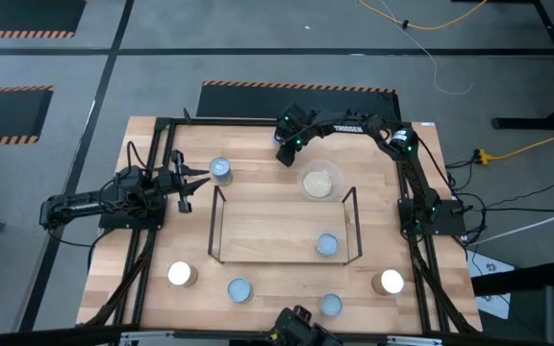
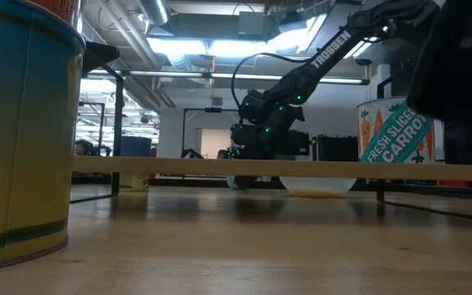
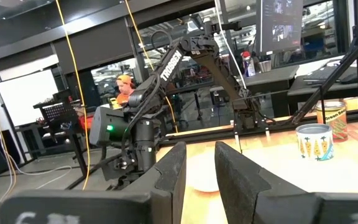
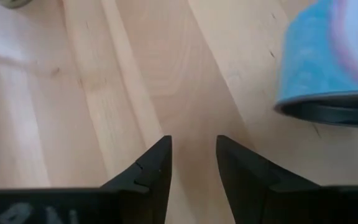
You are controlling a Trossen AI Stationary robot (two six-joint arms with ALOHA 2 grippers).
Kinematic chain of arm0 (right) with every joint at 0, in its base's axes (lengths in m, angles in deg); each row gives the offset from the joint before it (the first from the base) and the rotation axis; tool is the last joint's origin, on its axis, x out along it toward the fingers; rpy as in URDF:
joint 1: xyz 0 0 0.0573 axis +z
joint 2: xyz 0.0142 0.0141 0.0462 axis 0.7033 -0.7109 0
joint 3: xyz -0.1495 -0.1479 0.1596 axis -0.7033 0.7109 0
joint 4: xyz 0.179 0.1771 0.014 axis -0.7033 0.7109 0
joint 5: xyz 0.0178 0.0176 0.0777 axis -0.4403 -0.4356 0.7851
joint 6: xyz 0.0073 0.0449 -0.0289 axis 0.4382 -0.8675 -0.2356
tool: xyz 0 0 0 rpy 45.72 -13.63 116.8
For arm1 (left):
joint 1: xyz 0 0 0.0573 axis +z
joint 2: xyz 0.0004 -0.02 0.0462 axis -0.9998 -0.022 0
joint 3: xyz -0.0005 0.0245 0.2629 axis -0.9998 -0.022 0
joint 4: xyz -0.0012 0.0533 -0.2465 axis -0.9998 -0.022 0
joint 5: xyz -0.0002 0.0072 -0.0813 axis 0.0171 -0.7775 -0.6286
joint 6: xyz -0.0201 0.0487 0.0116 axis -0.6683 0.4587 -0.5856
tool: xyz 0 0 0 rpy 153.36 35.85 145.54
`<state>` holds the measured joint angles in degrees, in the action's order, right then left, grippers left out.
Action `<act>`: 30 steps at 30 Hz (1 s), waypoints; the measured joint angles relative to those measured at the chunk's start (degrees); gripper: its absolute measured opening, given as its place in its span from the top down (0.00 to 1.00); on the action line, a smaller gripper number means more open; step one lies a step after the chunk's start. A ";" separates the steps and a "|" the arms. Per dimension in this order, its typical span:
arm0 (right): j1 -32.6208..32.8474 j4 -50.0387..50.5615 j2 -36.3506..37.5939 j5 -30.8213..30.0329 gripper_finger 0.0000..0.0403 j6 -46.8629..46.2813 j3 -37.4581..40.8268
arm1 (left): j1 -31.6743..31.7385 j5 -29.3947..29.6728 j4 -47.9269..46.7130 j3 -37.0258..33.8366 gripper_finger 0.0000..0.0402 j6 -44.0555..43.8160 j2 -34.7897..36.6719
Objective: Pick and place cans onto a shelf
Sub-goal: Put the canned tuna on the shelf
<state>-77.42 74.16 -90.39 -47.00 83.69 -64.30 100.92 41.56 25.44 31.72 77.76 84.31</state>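
Cans: seven small upright cylinders show from above. One can on top of the shelf stands near its right end.
Shelf: the shelf is a low wooden board on end frames of thin black rods in the middle of the table.
Left gripper: the left gripper is at the table's left side, fingers a little apart with nothing between them, released.
Nearest can to left gripper: the can by the left gripper stands just ahead of its fingertips, apart from them.
Right gripper: the right gripper is low at the table's far edge, fingers a little apart over bare wood in the right wrist view, gripping nothing.
Object beside right gripper: a blue-sided can is close by and off to one side of the fingers, not between them.
Clear dish: the dish with tan contents lies just beyond the right gripper, towards the shelf.
Other cans: four stand along the near edge, well apart from both grippers.
Risk: judging by the narrow gaps, either gripper could push a can over rather than straddle it. The thin rods could catch a carried can.
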 joint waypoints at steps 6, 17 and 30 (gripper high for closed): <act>0.01 1.70 2.91 -0.78 0.67 -0.05 0.00 | 0.00 -0.04 0.00 0.00 0.81 0.00 -0.01; 0.00 0.98 6.19 -12.89 0.67 -10.91 -0.03 | 0.00 0.07 0.00 0.00 0.81 0.00 0.01; -0.07 -3.73 6.15 -16.69 0.67 -21.35 -0.04 | 0.00 0.11 0.00 0.00 0.81 0.02 0.01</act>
<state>-77.49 70.43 -84.24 -63.69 62.33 -64.34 100.92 41.67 25.44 31.72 77.78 84.31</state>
